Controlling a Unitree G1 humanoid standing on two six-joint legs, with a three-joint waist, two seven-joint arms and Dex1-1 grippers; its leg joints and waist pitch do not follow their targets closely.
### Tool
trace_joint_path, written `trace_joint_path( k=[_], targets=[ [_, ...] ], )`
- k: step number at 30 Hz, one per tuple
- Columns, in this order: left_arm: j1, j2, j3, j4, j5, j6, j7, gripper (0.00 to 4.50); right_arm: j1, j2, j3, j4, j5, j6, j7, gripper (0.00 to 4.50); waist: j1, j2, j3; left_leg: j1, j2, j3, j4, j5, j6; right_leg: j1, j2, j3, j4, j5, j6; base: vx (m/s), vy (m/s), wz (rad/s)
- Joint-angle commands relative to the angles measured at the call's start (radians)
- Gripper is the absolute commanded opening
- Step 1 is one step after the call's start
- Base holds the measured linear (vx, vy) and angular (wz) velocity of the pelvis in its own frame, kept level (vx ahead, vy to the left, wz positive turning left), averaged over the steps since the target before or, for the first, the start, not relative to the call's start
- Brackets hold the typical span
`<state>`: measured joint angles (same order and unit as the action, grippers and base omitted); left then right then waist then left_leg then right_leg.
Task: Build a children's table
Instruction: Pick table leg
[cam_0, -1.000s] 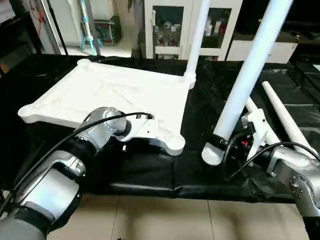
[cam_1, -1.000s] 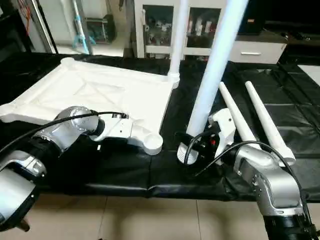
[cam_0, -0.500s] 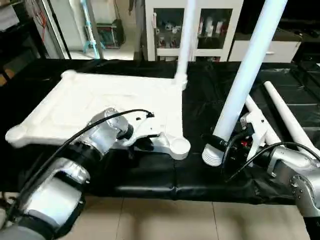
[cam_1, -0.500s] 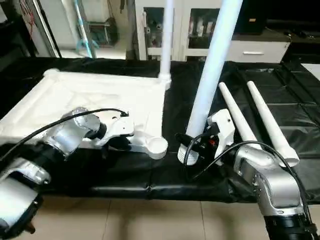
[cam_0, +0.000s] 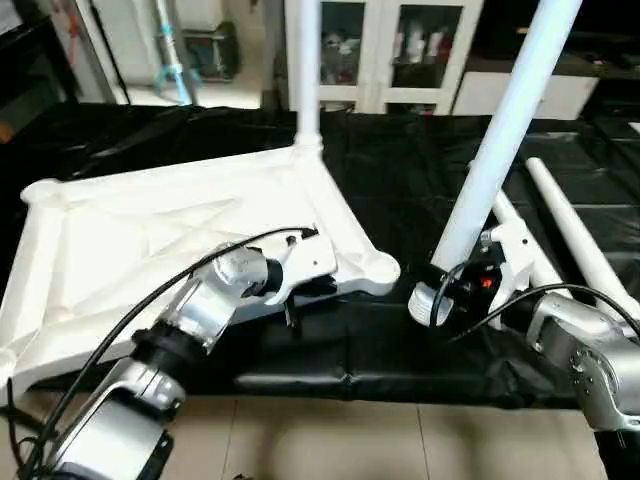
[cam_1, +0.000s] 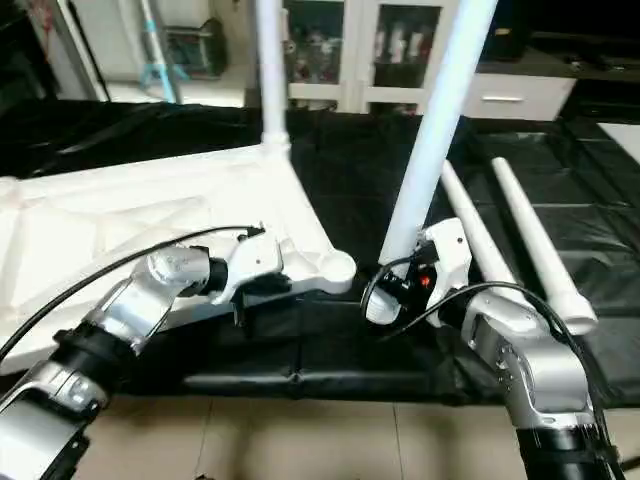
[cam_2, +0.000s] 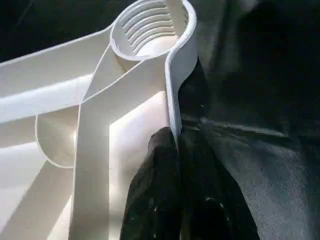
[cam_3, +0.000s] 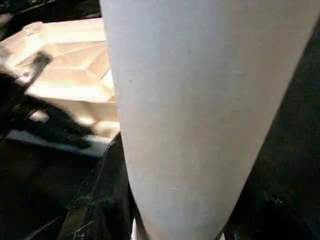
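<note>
I hold the upturned tabletop (cam_0: 150, 240) and one leg (cam_0: 500, 140) over black cloth (cam_0: 400, 180).

My left gripper (cam_2: 175, 165) pinches the tabletop's rim beside an empty threaded corner socket (cam_2: 150, 27). My right gripper (cam_0: 455, 290) clasps the leg near its base, steeply tilted. Another leg (cam_0: 307, 70) stands upright in the far socket; two spare legs (cam_0: 570, 230) lie right.

A black-covered table (cam_0: 400, 190) is carrying the white tabletop (cam_0: 130, 240) at nine o'clock and two loose legs (cam_0: 570, 235) at three.
</note>
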<state>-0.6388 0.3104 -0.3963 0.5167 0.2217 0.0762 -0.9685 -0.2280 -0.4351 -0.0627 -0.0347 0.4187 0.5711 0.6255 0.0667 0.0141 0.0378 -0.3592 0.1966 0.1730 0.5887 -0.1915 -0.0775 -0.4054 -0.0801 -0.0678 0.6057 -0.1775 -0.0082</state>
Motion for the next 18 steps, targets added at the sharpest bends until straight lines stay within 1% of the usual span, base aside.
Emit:
trace_joint_path(
  k=[1,2,3,5,6,9,10,11,12,13,14,15,16,17,18],
  targets=[
    [0.026,0.011,-0.046,-0.009,0.009,-0.071,-0.043,0.04,-0.015,0.009,-0.042,0.004,-0.006,-0.028,-0.032,1.87,0.004,-0.014,-0.059,0.0,0.03,-0.004,-0.065,-0.145,0.058,0.049,-0.059,0.044,-0.073,-0.165,-0.193,0.0,0.0,0.0],
    [0.027,0.017,-0.05,-0.007,0.018,-0.104,-0.033,0.04,-0.017,0.013,-0.049,0.007,-0.005,-0.031,-0.043,1.87,0.006,-0.014,-0.058,0.001,0.03,-0.003,-0.065,-0.144,0.056,0.05,-0.058,0.045,-0.072,-0.159,-0.195,0.0,0.0,0.0],
    [0.027,0.025,-0.054,-0.005,0.03,-0.12,-0.024,0.04,-0.016,0.017,-0.055,0.007,-0.003,-0.032,-0.05,1.87,0.009,-0.017,-0.057,0.002,0.03,-0.003,-0.066,-0.147,0.054,0.05,-0.058,0.045,-0.072,-0.161,-0.19,0.0,0.0,0.0],
    [0.028,0.043,-0.061,-0.003,0.057,-0.14,-0.005,0.04,-0.007,0.02,-0.056,-0.002,-0.003,-0.029,-0.053,1.87,0.014,-0.015,-0.055,0.005,0.031,-0.002,-0.068,-0.162,0.046,0.048,-0.059,0.046,-0.073,-0.184,-0.184,0.0,0.0,0.0],
    [0.028,0.046,-0.062,-0.003,0.061,-0.142,-0.003,0.04,-0.005,0.02,-0.055,-0.004,-0.003,-0.029,-0.053,1.87,0.017,-0.015,-0.053,0.006,0.031,-0.003,-0.07,-0.179,0.038,0.047,-0.06,0.046,-0.076,-0.212,-0.175,0.0,0.0,0.0],
    [0.028,0.064,-0.064,-0.003,0.062,-0.143,-0.01,0.04,0.007,0.016,-0.045,-0.02,0.01,-0.015,-0.037,1.87,0.016,-0.017,-0.05,0.005,0.029,-0.003,-0.073,-0.209,0.021,0.048,-0.062,0.047,-0.082,-0.281,-0.148,0.0,0.0,0.0],
    [0.028,0.069,-0.064,-0.002,0.063,-0.147,-0.012,0.04,0.01,0.016,-0.043,-0.025,0.016,-0.01,-0.031,1.87,0.016,-0.017,-0.05,0.005,0.029,-0.003,-0.073,-0.213,0.02,0.047,-0.062,0.047,-0.084,-0.291,-0.144,0.0,0.0,0.0],
    [0.029,0.071,-0.064,-0.002,0.063,-0.149,-0.013,0.04,0.011,0.016,-0.043,-0.027,0.019,-0.008,-0.029,1.87,0.016,-0.023,-0.05,0.004,0.029,-0.004,-0.074,-0.216,0.019,0.048,-0.062,0.047,-0.083,-0.308,-0.136,0.0,0.0,0.0],
    [0.03,0.075,-0.064,-0.002,0.062,-0.155,-0.016,0.04,0.014,0.016,-0.044,-0.033,0.026,-0.003,-0.027,1.87,0.016,-0.021,-0.051,0.005,0.03,-0.004,-0.074,-0.214,0.018,0.047,-0.063,0.047,-0.084,-0.31,-0.133,0.0,0.0,0.0],
    [0.036,0.082,-0.062,-0.006,0.056,-0.158,-0.021,0.04,0.013,0.023,-0.057,-0.045,0.055,0.02,-0.023,1.87,0.016,-0.02,-0.05,0.005,0.031,-0.005,-0.075,-0.216,0.016,0.045,-0.062,0.048,-0.084,-0.307,-0.133,0.0,0.0,0.0],
    [0.037,0.083,-0.061,-0.007,0.055,-0.158,-0.022,0.04,0.012,0.024,-0.059,-0.047,0.061,0.024,-0.022,1.87,0.015,-0.023,-0.05,0.004,0.031,-0.006,-0.076,-0.207,0.017,0.048,-0.062,0.048,-0.08,-0.289,-0.136,0.0,0.0,0.0],
    [0.047,0.091,-0.059,-0.021,0.047,-0.161,-0.031,0.04,0.004,0.033,-0.073,-0.054,0.086,0.041,-0.023,1.87,0.015,-0.023,-0.05,0.004,0.031,-0.006,-0.076,-0.207,0.017,0.048,-0.062,0.048,-0.08,-0.289,-0.136,0.0,0.0,0.0],
    [0.056,0.099,-0.06,-0.037,0.039,-0.156,-0.044,0.04,-0.003,0.039,-0.08,-0.057,0.092,0.043,-0.031,1.87,0.014,-0.021,-0.051,0.004,0.032,-0.005,-0.074,-0.201,0.018,0.046,-0.063,0.049,-0.078,-0.266,-0.144,0.0,0.0,0.0],
    [0.064,0.105,-0.059,-0.053,0.033,-0.149,-0.054,0.04,-0.01,0.042,-0.081,-0.054,0.078,0.028,-0.045,1.87,0.012,-0.02,-0.051,0.003,0.032,-0.005,-0.074,-0.19,0.017,0.047,-0.062,0.048,-0.075,-0.243,-0.151,0.0,0.0,0.0],
    [0.074,0.112,-0.058,-0.071,0.027,-0.141,-0.063,0.04,-0.018,0.041,-0.072,-0.047,0.044,-0.009,-0.058,1.87,0.012,-0.02,-0.051,0.005,0.032,-0.004,-0.074,-0.188,0.016,0.045,-0.061,0.048,-0.075,-0.237,-0.154,0.0,0.0,0.0]
  ],
)
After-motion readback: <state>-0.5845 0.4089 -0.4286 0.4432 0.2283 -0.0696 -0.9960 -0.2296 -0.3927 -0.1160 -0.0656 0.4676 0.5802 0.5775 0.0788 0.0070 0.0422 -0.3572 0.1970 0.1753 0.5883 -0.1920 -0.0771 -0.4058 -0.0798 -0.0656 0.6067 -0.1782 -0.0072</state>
